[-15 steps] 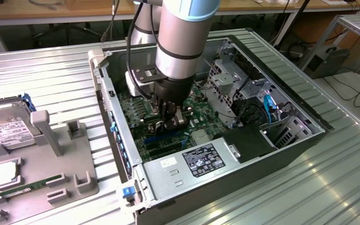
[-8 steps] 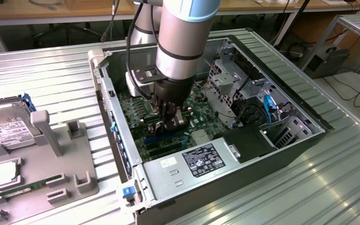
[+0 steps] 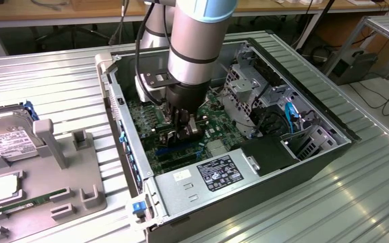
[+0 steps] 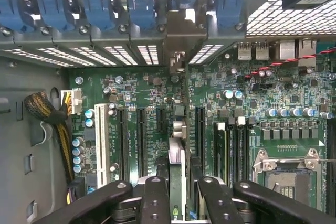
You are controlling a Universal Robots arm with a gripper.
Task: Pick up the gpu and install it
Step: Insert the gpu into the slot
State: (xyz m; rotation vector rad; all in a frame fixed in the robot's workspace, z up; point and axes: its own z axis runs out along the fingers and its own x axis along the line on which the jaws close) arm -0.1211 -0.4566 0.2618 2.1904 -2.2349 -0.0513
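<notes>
Claw (image 4: 178,192) sits nearest in the wrist view, its dark fingers (image 4: 155,198) closed on the top edge of the gpu (image 4: 177,145), which runs edge-on away from the camera down the middle of the motherboard (image 4: 252,103). Card stands upright on its long edge, lined up with the row of black expansion slots (image 4: 140,135); whether its connector is fully seated I cannot tell. Its silver end bracket (image 4: 181,43) reaches the rear wall of the case, between the blue slot clips (image 4: 94,11).

Handling, as a judgement: card looks light and stiff, but thin and fragile, with small parts on both faces. Best hold is what the claw has now, a pinch across the card's full thickness near the top edge and about midway along, so a push goes straight down into the slot without twisting. Side load would bend the connector edge.

Exterior view: arm (image 3: 194,45) reaches down into the open computer case (image 3: 316,126), claw low over the board near the case's middle. Power supply (image 3: 201,182) fills the near corner of the case. Farther toward the exterior view's left, on the ribbed metal counter (image 3: 46,76), a grey parts tray (image 3: 79,192) carries a hard drive (image 3: 8,139) and a memory stick (image 3: 22,205).
</notes>
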